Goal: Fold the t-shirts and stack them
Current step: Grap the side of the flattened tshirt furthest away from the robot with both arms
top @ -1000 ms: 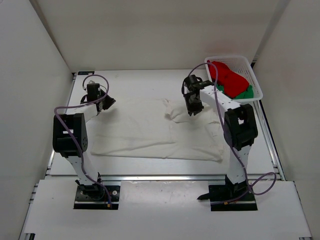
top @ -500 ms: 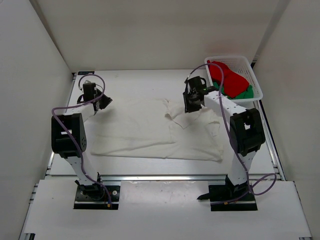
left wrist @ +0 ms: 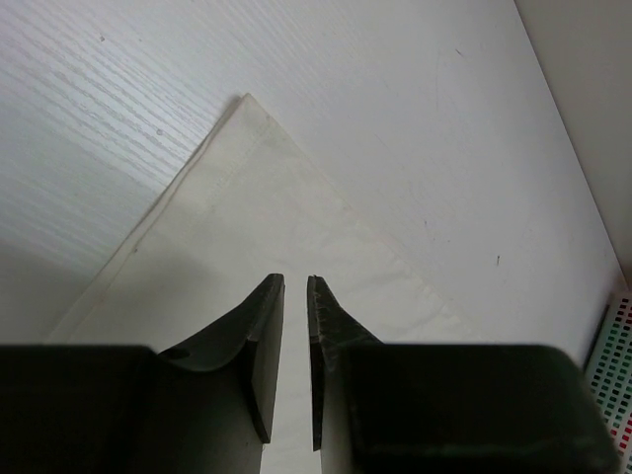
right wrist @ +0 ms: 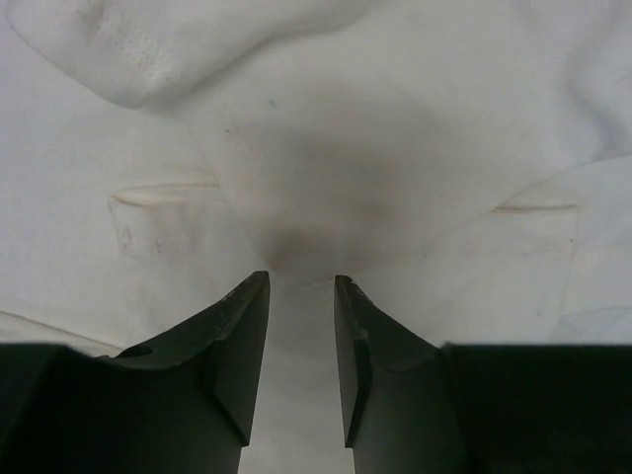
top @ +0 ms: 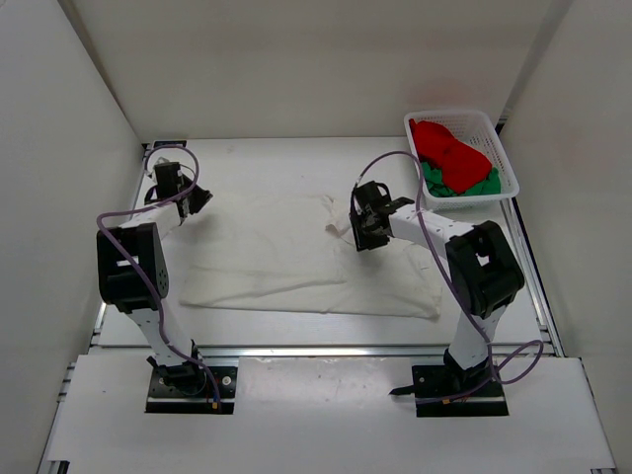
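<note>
Hovering over white t-shirt (top: pixel 286 259), R end effector (right wrist: pixel 301 283) part-open, empty; L end effector (left wrist: pixel 294 282) near-shut, grip unclear.

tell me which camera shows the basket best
The top external view: the whole white basket shows far right, red shirt and green shirt inside. Left wrist catches only a lattice sliver; right wrist shows none.

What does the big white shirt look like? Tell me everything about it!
The white t-shirt is soft, plain cloth, spread mostly flat on the table. Its edges have stitched hems. One bit near the far side is bunched into a puffy lump with creases around it. The right gripper hangs over that part with its jaws apart, and the left gripper is above the far left corner. I can't tell if either touches it.
</note>
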Controlling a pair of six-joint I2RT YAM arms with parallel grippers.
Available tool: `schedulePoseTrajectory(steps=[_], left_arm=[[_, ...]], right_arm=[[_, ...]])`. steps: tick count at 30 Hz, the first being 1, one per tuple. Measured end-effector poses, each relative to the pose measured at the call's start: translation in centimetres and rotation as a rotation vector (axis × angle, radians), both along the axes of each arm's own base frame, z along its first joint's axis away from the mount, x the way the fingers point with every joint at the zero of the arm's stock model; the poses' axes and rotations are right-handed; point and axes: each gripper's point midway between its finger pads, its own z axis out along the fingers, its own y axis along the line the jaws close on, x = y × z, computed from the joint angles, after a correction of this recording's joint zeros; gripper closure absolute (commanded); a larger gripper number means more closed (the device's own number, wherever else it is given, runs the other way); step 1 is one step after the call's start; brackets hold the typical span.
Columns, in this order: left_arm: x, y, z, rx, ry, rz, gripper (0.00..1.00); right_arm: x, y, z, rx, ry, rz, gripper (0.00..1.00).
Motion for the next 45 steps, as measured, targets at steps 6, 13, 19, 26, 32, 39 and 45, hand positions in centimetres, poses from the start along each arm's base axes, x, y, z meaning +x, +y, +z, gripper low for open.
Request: schedulePoseTrajectory(steps=[6,13,19,26,32,39,45], left_arm=[[0.0,0.1,0.0,0.002,0.000,0.000,0.74],[0.0,0.4,-0.1,0.002,0.001,0.006,0.73],[0.0,0.5,-0.2,0.001,0.003,0.009,0.73],[-0.1,0.7,-0.6,0.000,0.011,0.013,0.73],[-0.2,1.6,-0.7,0.017,0.021,0.032,0.62],[2.4,4.2,-0.3,0.150,0.058,0.051,0.53],[4.5,4.5,-1.4,0.258,0.125,0.017,0.49]], right_arm=[[0.5,0.0,0.0,-0.013,-0.023,-0.010,0.69],[0.1,-0.1,-1.1,-0.040,-0.001,-0.007,0.71],[-0.1,0.0,-1.5,-0.053,0.009,-0.002,0.76],[0.3,-0.1,-1.5,-0.072,0.001,-0.011,0.94],[0.5,-0.5,-1.2,-0.093,-0.004,-0.025,0.96],[1.8,-1.1,0.8,-0.084,-0.036,-0.054,1.00],[3.7,-1.7,3.7,-0.034,-0.093,-0.087,1.00]])
